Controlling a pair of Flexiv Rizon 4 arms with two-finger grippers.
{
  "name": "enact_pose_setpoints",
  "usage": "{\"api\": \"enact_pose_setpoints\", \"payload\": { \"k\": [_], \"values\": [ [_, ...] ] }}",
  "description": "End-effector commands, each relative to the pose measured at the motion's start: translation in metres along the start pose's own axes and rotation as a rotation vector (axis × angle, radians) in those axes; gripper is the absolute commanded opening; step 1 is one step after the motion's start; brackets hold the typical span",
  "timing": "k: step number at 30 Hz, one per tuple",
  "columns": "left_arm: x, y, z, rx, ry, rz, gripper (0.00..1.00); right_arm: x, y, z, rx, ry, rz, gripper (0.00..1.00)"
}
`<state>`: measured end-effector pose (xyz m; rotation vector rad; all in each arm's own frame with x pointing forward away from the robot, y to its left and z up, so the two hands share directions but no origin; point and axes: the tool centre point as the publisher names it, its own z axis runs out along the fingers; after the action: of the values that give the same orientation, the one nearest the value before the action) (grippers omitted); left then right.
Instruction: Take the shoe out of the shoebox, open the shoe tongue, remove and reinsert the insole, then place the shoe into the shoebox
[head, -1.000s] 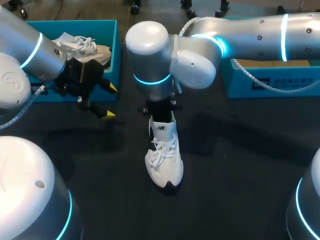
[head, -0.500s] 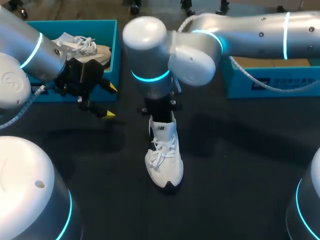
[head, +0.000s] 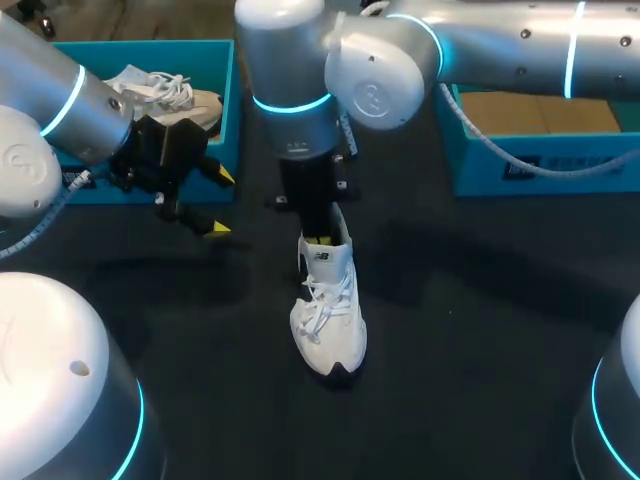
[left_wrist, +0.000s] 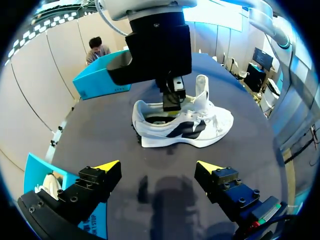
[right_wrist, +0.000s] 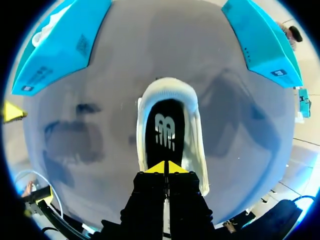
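White sneaker (head: 328, 320): it stands upright on its sole on the black table (head: 480, 330), between the two teal shoeboxes and outside both. The tongue (left_wrist: 201, 92) is raised and the dark insole (right_wrist: 164, 130) lies flat inside the opening.

Right gripper (right_wrist: 165, 167): it is positioned directly over the heel opening, yellow tips pressed together, with nothing visibly pinched between them.

Left gripper (left_wrist: 157, 166): it is spread wide and empty, beside the left shoebox (head: 232, 90), which contains a second shoe (head: 165, 95).

Step in hand, as judged: insole handling. The next move likely requires opening the right gripper and bringing its fingers to the two sides of the shoe's opening, to grip the shoe itself.
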<state>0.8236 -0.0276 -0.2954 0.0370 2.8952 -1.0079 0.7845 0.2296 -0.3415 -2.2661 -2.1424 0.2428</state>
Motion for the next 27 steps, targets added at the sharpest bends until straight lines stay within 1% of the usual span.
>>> {"api": "enact_pose_setpoints", "payload": {
  "k": [1, 4, 7, 12, 13, 14, 15, 16, 17, 27],
  "values": [
    [0.000, 0.000, 0.000, -0.002, 0.001, 0.001, 1.00, -0.005, -0.005, 0.004, 0.014, 0.018, -0.020, 0.00],
    [0.000, 0.000, 0.000, -0.002, 0.001, 0.001, 1.00, -0.008, -0.009, 0.007, 0.028, 0.041, -0.045, 0.00],
    [0.000, 0.000, 0.000, -0.002, 0.001, 0.001, 1.00, -0.010, -0.012, 0.006, 0.062, 0.089, -0.095, 0.00],
    [0.000, 0.000, 0.000, -0.002, 0.001, 0.001, 1.00, -0.012, -0.014, 0.007, 0.090, 0.098, -0.121, 0.00],
    [0.000, 0.000, 0.000, -0.002, 0.001, 0.001, 1.00, -0.013, -0.015, 0.007, 0.091, 0.098, -0.121, 0.07],
    [0.000, 0.000, 0.000, -0.002, 0.001, 0.001, 1.00, -0.014, -0.015, 0.007, 0.093, 0.099, -0.121, 0.30],
    [0.000, 0.000, 0.000, -0.002, 0.001, 0.001, 1.00, -0.015, -0.015, 0.008, 0.094, 0.101, -0.119, 0.49],
    [0.000, 0.000, 0.000, -0.002, 0.001, 0.001, 1.00, -0.015, -0.015, 0.008, 0.093, 0.101, -0.119, 0.81],
    [0.000, 0.000, 0.000, -0.002, 0.001, 0.001, 1.00, -0.015, -0.015, 0.008, 0.093, 0.103, -0.118, 1.00],
    [0.000, 0.000, 0.000, -0.002, 0.001, 0.001, 1.00, -0.016, -0.015, 0.020, 0.093, 0.125, -0.114, 1.00]
  ]
}}
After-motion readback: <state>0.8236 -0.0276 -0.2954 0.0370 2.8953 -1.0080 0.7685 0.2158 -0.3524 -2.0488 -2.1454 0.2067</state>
